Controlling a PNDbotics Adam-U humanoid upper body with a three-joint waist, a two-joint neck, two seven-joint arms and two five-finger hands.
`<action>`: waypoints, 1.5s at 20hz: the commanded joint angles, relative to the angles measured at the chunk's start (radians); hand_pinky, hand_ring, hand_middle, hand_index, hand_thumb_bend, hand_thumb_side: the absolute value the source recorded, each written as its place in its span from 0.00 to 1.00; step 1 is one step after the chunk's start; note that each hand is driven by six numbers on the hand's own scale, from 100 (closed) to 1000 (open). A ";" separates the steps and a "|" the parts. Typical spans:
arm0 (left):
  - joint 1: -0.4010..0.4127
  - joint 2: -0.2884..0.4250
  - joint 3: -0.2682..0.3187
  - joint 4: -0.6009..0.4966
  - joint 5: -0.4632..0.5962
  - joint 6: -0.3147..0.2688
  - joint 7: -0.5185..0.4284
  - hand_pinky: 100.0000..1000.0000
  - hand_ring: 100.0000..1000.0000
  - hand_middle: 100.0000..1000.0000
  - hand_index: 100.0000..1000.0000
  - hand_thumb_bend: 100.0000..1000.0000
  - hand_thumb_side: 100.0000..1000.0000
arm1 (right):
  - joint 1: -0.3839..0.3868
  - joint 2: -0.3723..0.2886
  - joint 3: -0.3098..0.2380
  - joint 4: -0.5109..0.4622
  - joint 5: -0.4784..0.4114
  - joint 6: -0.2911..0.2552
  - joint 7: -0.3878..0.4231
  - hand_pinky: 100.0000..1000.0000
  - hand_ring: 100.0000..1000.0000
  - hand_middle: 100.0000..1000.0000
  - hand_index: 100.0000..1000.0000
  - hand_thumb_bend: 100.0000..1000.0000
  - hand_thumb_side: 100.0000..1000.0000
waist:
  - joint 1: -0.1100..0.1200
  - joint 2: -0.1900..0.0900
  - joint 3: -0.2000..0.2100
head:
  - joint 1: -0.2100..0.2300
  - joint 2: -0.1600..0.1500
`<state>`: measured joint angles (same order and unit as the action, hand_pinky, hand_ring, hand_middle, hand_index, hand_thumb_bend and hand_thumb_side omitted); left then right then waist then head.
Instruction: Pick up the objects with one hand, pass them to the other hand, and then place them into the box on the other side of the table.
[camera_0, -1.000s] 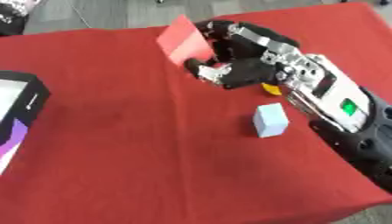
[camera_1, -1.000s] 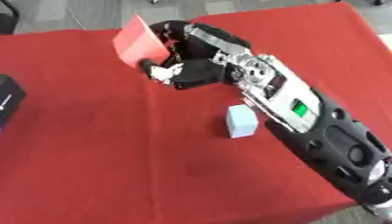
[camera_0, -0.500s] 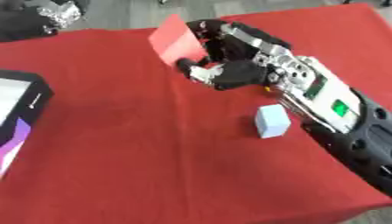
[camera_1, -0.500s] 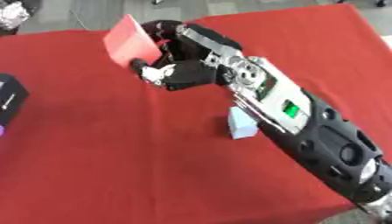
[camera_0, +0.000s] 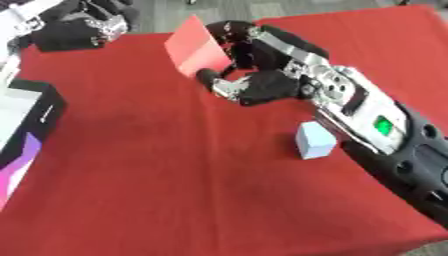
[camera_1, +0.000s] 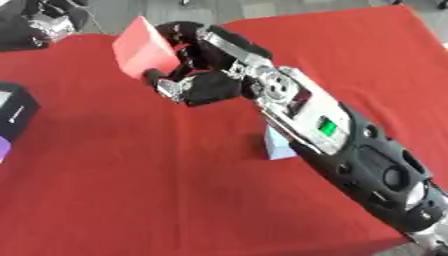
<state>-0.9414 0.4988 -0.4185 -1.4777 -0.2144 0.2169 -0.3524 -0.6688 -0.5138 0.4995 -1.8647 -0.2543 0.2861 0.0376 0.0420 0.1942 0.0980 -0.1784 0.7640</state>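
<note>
My right hand (camera_0: 262, 82) is shut on a red block (camera_0: 197, 52), thumb below and fingers curled over its right side, holding it tilted above the far middle of the red table (camera_0: 157, 190). My left hand (camera_0: 83, 27) shows at the upper left corner, black with silver parts, a short way left of the block and apart from it. A light blue cube (camera_0: 313, 140) rests on the cloth beside my right forearm. The black box (camera_0: 31, 117) with a white and purple inside stands at the left edge.
My right forearm (camera_1: 350, 145) crosses the right half of the table from the lower right corner. Grey floor lies past the table's far edge.
My right hand has kept the red block about where it was. My left hand has come further into view at the upper left, closer to the block.
</note>
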 joint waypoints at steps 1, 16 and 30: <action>-0.031 -0.003 -0.007 0.017 -0.016 0.013 -0.032 0.77 0.77 0.77 0.78 0.15 0.65 | -0.021 -0.002 0.001 -0.003 0.036 -0.014 -0.007 0.59 0.55 0.27 0.49 0.00 0.06 | 0.014 -0.040 0.002 | -0.001 0.006; -0.048 -0.041 -0.002 0.019 -0.002 0.104 -0.127 0.82 0.78 0.70 0.73 0.37 0.68 | -0.029 0.010 0.014 0.021 0.107 -0.034 -0.015 0.59 0.55 0.28 0.49 0.00 0.04 | 0.017 -0.029 -0.001 | -0.010 0.006; -0.031 -0.029 0.006 -0.093 -0.051 0.064 -0.193 0.84 0.80 0.71 0.75 0.46 0.63 | -0.030 0.012 0.025 0.026 0.115 -0.010 0.005 0.59 0.55 0.27 0.48 0.00 0.05 | 0.016 -0.022 -0.002 | -0.018 0.003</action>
<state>-0.9576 0.4476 -0.4302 -1.5451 -0.2572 0.2861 -0.5458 -0.6785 -0.4972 0.5310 -1.8318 -0.1448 0.2717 0.0412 0.0470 0.1942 0.0959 -0.1937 0.7640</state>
